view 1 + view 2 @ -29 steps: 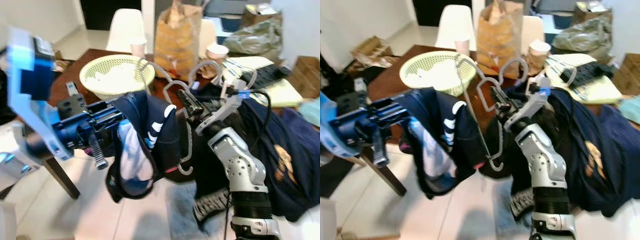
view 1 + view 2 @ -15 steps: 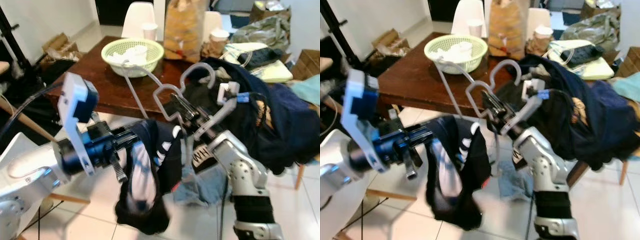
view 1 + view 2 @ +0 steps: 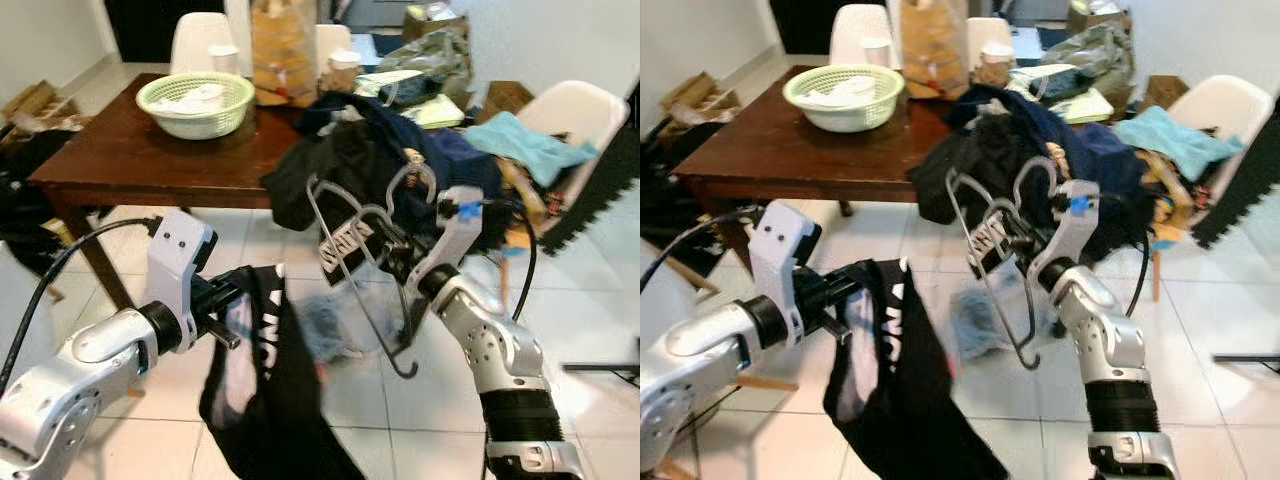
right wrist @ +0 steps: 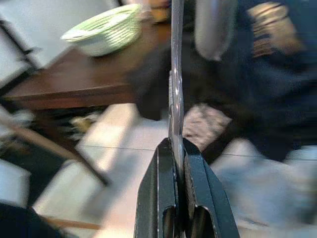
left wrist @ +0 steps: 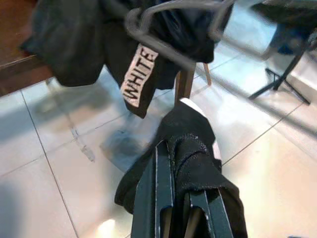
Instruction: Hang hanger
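My right gripper (image 3: 386, 249) is raised at chest height, shut on the thin wire of a grey hanger (image 3: 345, 205). The hanger's lower end (image 3: 1024, 357) curls below my forearm. In the right wrist view the fingers (image 4: 173, 173) pinch the hanger wire (image 4: 175, 74). My left gripper (image 3: 238, 301) is lower and to the left, shut on a black garment with white lettering (image 3: 262, 400) that hangs down toward the floor. In the left wrist view the garment (image 5: 194, 148) is draped over the fingers (image 5: 159, 193).
A brown table (image 3: 130, 160) stands ahead on the left with a green basket (image 3: 196, 101). Dark clothes (image 3: 350, 150) are heaped over its right end, one with a WHITE label (image 5: 138, 75). A white chair (image 3: 575, 105) holds a teal cloth. A rag (image 3: 975, 320) lies on the tiled floor.
The camera has swung right, so the table now sits farther back and left. My left arm has dropped, with the garment hanging lower. The hanger stays in my right gripper.
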Controlling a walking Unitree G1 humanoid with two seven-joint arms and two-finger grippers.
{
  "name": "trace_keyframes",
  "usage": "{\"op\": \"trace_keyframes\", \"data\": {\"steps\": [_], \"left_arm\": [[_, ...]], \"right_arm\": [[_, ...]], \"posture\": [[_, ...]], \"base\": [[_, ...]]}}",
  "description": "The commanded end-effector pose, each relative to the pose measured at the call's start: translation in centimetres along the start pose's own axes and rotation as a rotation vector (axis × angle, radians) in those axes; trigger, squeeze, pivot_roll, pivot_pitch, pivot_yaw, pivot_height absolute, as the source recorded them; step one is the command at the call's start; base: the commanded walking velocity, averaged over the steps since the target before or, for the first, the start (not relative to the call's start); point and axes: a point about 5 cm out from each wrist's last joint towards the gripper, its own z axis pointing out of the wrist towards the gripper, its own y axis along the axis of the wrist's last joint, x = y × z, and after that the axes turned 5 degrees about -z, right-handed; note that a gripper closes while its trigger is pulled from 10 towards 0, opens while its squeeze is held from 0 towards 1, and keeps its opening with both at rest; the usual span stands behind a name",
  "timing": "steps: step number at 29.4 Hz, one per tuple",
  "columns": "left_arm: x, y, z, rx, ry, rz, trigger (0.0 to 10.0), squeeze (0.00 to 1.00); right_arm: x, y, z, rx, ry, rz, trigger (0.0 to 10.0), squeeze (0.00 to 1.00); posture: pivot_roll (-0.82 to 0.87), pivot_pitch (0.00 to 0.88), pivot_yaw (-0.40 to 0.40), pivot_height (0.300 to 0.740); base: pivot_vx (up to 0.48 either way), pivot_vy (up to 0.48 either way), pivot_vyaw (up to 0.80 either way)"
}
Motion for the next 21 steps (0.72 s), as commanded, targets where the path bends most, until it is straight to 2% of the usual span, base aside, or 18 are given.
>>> {"op": "trace_keyframes", "data": {"steps": [1, 4, 7, 10, 12, 18, 20, 21], "left_arm": [[1.2, -0.7, -0.2, 0.024, 0.097, 0.052, 10.0, 0.0], [1.6, -0.8, -0.1, 0.025, 0.128, 0.067, 10.0, 0.0], [1.6, -0.3, 0.4, -0.029, 0.146, 0.096, 10.0, 0.0], [1.5, 0.0, 0.6, -0.055, 0.145, 0.107, 10.0, 0.0], [1.9, 0.6, 0.8, -0.099, 0.155, 0.147, 10.0, 0.0], [2.7, 1.7, 0.8, -0.157, 0.158, 0.187, 10.0, 0.0], [3.0, 2.4, 0.7, -0.179, 0.134, 0.24, 10.0, 0.0], [3.0, 2.4, 0.7, -0.179, 0.134, 0.24, 10.0, 0.0]], "right_arm": [[-0.2, -0.3, -0.1, 0.02, -0.011, -0.04, 10.0, 0.0], [-0.3, -0.3, -0.1, 0.033, -0.012, -0.065, 10.0, 0.0], [-0.3, -0.1, 0.0, 0.065, 0.02, -0.143, 10.0, 0.0], [-0.4, -0.1, 0.0, 0.075, 0.038, -0.161, 10.0, 0.0], [-0.7, 0.2, -0.3, 0.093, 0.1, -0.199, 10.0, 0.0], [-1.4, 0.9, -0.9, 0.098, 0.194, -0.245, 10.0, 0.0], [-1.7, 1.6, -2.1, 0.084, 0.312, -0.285, 10.0, 0.0], [-1.7, 1.6, -2.1, 0.084, 0.312, -0.285, 10.0, 0.0]], "posture": [[-0.04, 0.094, -0.042, 0.74], [-0.04, 0.093, -0.044, 0.74], [-0.04, 0.094, -0.048, 0.74], [-0.04, 0.093, -0.051, 0.74], [-0.05, 0.09, -0.052, 0.74], [-0.04, 0.085, -0.053, 0.74], [-0.04, 0.082, -0.053, 0.74], [-0.04, 0.082, -0.053, 0.74]], "base": [[0.0, 0.0, -0.8], [0.0, 0.0, -0.8], [0.0, 0.0, -0.8], [0.0, 0.0, -0.8], [0.0, 0.0, -0.8], [0.0, 0.0, -0.8], [0.0, 0.0, -0.8], [0.0, 0.0, -0.8]]}}
